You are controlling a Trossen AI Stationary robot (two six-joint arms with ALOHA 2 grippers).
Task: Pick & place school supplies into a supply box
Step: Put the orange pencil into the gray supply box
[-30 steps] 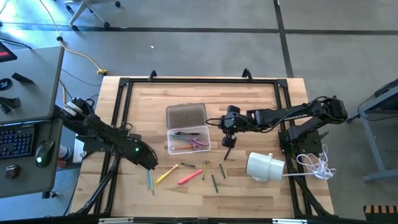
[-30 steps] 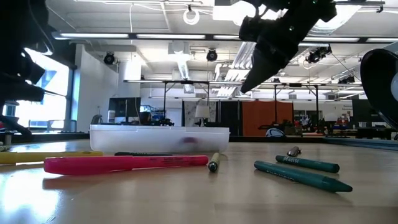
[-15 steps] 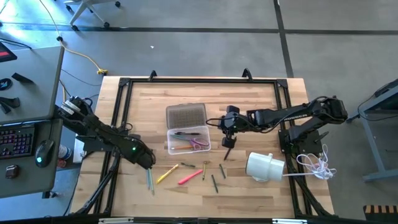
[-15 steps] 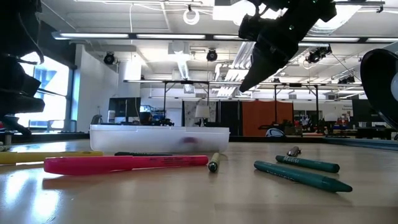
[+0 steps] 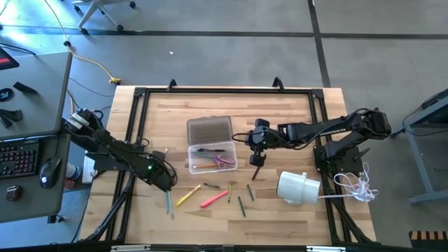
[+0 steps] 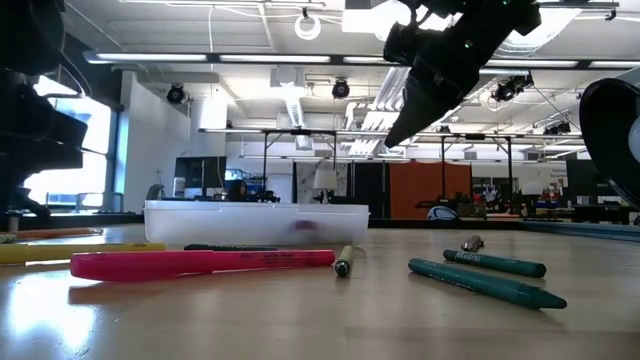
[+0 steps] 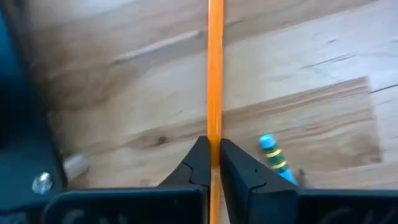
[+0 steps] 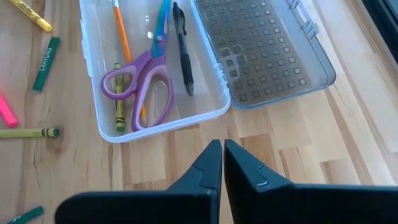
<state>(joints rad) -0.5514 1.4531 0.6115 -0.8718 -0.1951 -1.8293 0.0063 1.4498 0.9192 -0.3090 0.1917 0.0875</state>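
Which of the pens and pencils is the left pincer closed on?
The thin orange pencil: it alone sits pinched in the left pincer; the other loose pens and crayons lie untouched on the wooden table.

The table (image 5: 280, 112) was pale, matt wood planks with visible grain, framed in black metal rail. The supply box (image 8: 155, 118) looked like clear glossy plastic; its lid (image 8: 261, 50), lying at the box's 12 o'clock in the high view, was greyish, translucent and ribbed. The scissors (image 8: 140, 84) had smooth purple plastic handles.
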